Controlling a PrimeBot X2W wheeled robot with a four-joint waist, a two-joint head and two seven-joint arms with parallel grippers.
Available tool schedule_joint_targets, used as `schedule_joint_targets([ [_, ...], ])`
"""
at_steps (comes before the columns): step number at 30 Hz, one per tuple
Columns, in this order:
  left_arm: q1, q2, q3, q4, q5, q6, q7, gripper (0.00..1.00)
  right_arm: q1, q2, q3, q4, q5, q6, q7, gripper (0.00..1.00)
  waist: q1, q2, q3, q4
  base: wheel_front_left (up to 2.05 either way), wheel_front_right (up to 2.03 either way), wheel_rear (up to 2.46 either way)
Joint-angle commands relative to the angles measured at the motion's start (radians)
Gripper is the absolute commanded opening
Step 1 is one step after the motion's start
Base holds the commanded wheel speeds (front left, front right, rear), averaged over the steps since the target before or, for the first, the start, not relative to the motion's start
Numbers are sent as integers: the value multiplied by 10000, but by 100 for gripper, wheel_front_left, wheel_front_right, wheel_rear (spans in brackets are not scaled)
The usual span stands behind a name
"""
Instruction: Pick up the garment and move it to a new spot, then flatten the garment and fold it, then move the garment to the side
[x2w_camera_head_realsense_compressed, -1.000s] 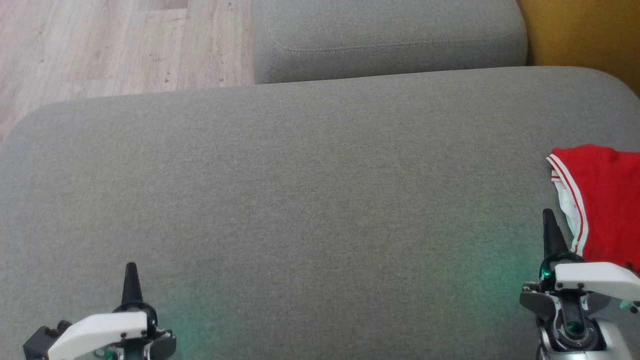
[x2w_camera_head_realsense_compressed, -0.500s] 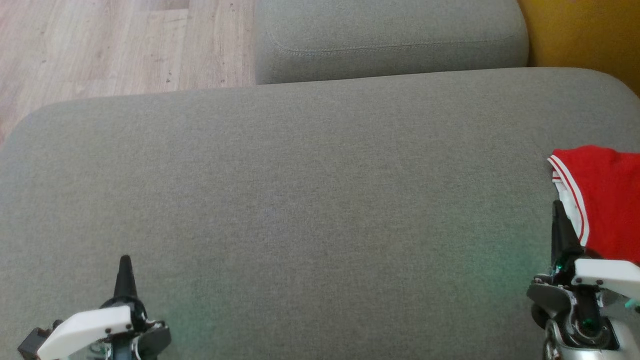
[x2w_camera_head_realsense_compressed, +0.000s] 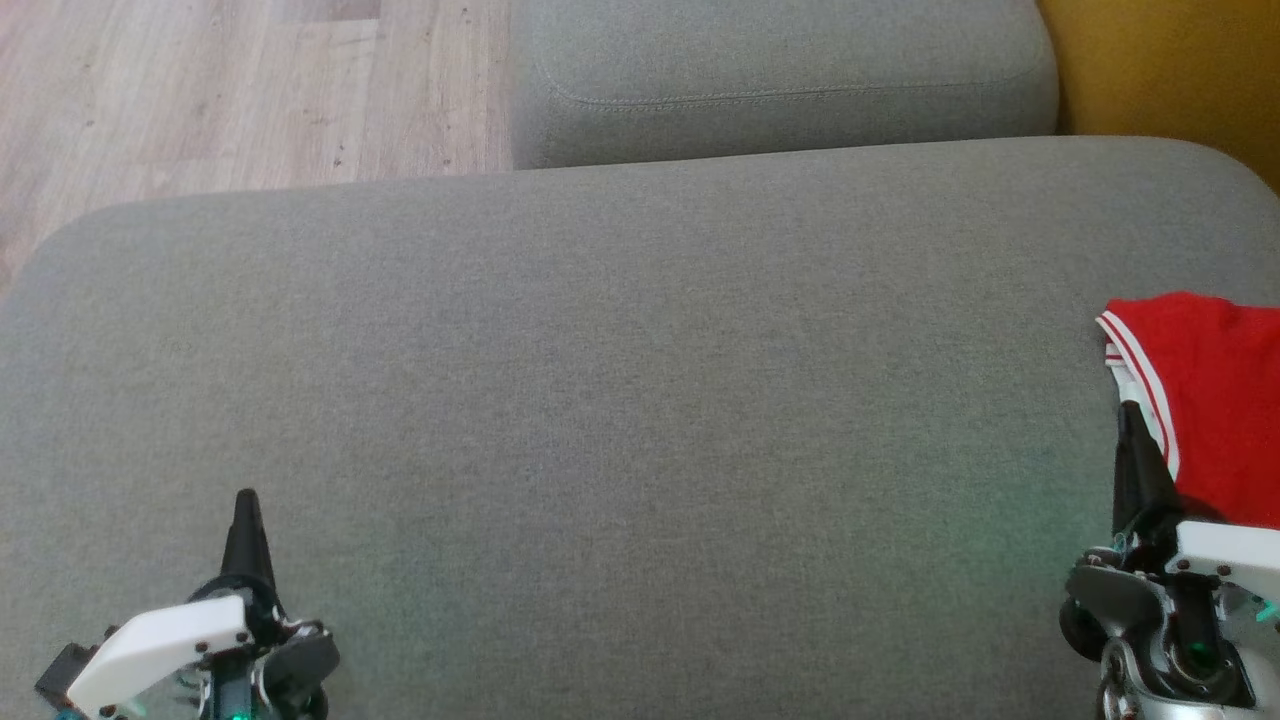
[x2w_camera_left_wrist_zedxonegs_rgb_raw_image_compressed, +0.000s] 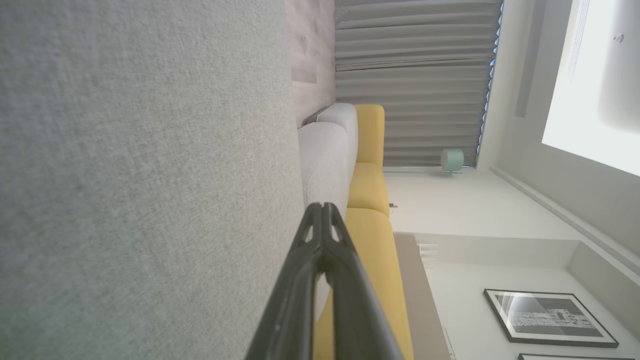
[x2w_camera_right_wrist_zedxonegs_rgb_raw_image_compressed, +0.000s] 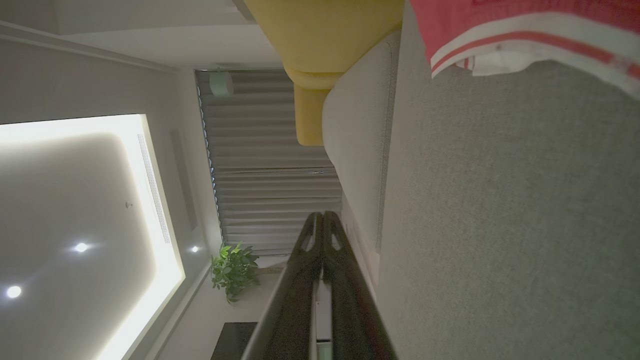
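The bright red, stripe-trimmed mesh garment (x2w_camera_head_realsense_compressed: 1215, 400) is laid at the right edge of the grey fabric cushion (x2w_camera_head_realsense_compressed: 640, 400) (set aside, or awaiting pickup). The left hand (x2w_camera_head_realsense_compressed: 245, 505) and right hand (x2w_camera_head_realsense_compressed: 1130, 425) are held closed, empty.

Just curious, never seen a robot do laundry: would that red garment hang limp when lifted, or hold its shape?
Probably floppy: the garment lies rumpled on the cushion, its striped trim curving loosely. Likely light, being thin cloth. Pushed, it may bunch on the coarse weave.

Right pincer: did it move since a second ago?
Yes. The right pincer slid rightward, its tip now at the striped trim of the red garment.
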Motion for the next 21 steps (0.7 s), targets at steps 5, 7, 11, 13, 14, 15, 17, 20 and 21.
schedule_joint_targets([
  [5, -482, 50, 405, -359, -55, -67, 73, 0, -210, -35, 201, -418, 70, -6, 60, 0, 0, 0, 0, 0, 0, 0, 0],
  [7, -482, 50, 405, -359, -55, -67, 73, 0, -210, -35, 201, -418, 70, -6, 60, 0, 0, 0, 0, 0, 0, 0, 0],
  [11, -482, 50, 405, -360, -55, -67, 73, 0, -210, -35, 201, -418, 70, -6, 60, 0, 0, 0, 0, 0, 0, 0, 0],
  [13, -482, 50, 405, -360, -56, -67, 72, 0, -210, -35, 201, -418, 70, -6, 60, 0, 0, 0, 0, 0, 0, 0, 0],
  [14, -482, 50, 405, -360, -56, -67, 72, 0, -210, -35, 201, -418, 70, -6, 60, 0, 0, 0, 0, 0, 0, 0, 0],
  [15, -482, 50, 405, -360, -56, -67, 72, 0, -210, -35, 201, -418, 70, -6, 60, 0, 0, 0, 0, 0, 0, 0, 0],
  [17, -482, 50, 405, -360, -56, -67, 72, 0, -210, -35, 201, -418, 70, -6, 60, 0, 0, 0, 0, 0, 0, 0, 0],
  [20, -482, 50, 405, -360, -56, -67, 72, 0, -210, -35, 201, -418, 70, -6, 60, 0, 0, 0, 0, 0, 0, 0, 0],
  [21, -482, 50, 405, -360, -56, -67, 72, 0, -210, -35, 201, -418, 70, -6, 60, 0, 0, 0, 0, 0, 0, 0, 0],
])
